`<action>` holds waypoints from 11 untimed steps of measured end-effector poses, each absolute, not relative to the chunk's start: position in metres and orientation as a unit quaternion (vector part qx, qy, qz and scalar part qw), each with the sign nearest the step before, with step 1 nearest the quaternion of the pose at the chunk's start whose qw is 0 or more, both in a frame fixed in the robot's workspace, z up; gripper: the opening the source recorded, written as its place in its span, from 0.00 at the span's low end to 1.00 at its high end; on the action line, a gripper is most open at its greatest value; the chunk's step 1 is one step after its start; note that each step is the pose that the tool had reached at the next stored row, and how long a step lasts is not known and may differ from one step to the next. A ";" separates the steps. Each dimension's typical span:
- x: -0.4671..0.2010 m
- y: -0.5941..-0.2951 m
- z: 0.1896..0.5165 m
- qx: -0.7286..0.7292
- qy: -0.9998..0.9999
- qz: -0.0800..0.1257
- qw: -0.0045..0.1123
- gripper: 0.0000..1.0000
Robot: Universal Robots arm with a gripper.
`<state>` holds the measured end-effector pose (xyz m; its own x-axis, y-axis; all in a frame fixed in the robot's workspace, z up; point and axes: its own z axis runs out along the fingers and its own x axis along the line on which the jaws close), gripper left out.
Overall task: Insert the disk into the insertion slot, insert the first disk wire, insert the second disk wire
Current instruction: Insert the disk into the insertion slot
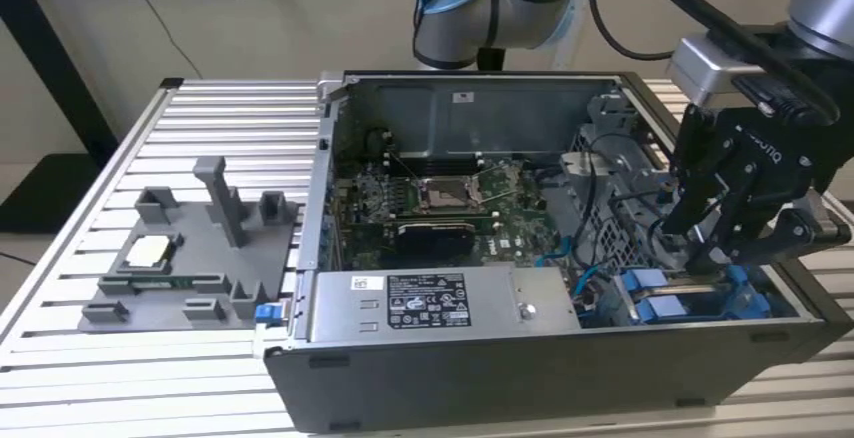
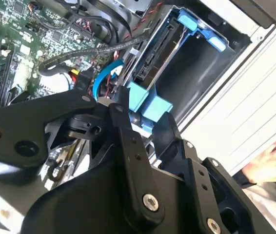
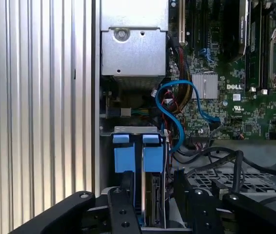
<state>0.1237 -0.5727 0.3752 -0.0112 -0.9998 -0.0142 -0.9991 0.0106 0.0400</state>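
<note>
While the tool [image 2: 145,111] is clamping, as far as the second wrist view shows, on the blue carrier of the disk [image 2: 139,95], the disk is sitting at the insertion slot [image 2: 187,68] in the computer case [image 1: 441,378]. It is looking partly seated. Beyond, a blue cable [image 3: 177,109] is looping loose, so both wires are seemingly remaining.

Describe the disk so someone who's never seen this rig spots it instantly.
Start at the open computer case on the slatted table. Go to its near corner at the exterior view's right, below the hand. The disk is there: two blocky bright blue carrier tabs side by side, unlike the thin blue cable looping nearby.
</note>
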 end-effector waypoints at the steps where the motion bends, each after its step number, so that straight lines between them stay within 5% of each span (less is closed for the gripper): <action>1: 0.124 -0.573 0.378 0.703 -0.711 -0.019 0.009 0.47; 11: 0.124 -0.572 0.399 0.703 -0.711 -0.019 0.009 0.47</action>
